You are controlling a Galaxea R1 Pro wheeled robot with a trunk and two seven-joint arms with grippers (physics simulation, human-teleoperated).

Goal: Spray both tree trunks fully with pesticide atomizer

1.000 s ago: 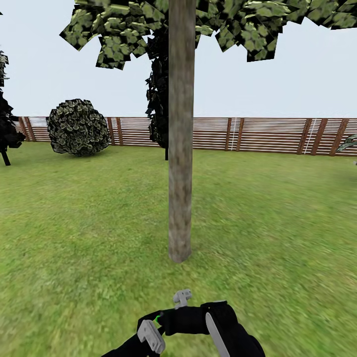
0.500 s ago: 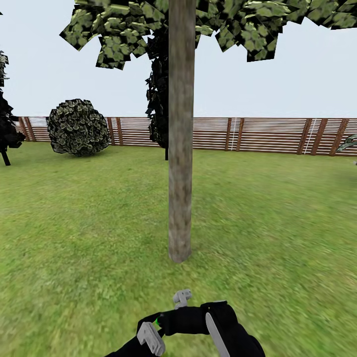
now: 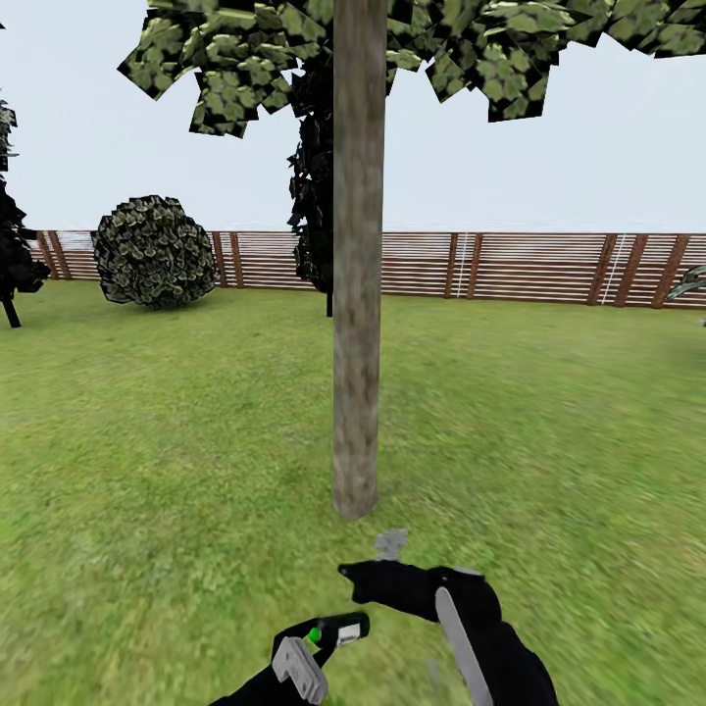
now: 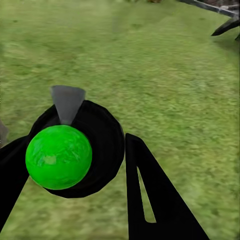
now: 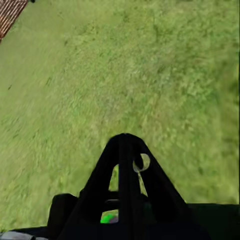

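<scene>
One tree stands straight ahead of me, its grey-brown tree trunk (image 3: 355,294) rising from the garden lawn into blocky green leaves. No pesticide is in view on it. Low in the head view my left gripper (image 3: 312,642) is shut on the pesticide atomizer (image 3: 343,628), a black body with a green spot and a white mark. The left wrist view has the atomizer (image 4: 102,145) between the black fingers (image 4: 155,200), green ball and grey nozzle showing. My right gripper (image 3: 351,572) hangs just beyond it, short of the trunk's foot, shut (image 5: 125,140) and empty.
A brown slatted fence (image 3: 510,265) closes the lawn at the back. A round bush (image 3: 154,250) sits at the back left, a dark tree (image 3: 312,196) stands behind the trunk and another (image 3: 12,255) at the left edge. Open grass lies on both sides of the trunk.
My right gripper has lifted off the atomizer and moved forward toward the trunk, uncovering the black body in my left gripper. The left arm and the camera have stayed put.
</scene>
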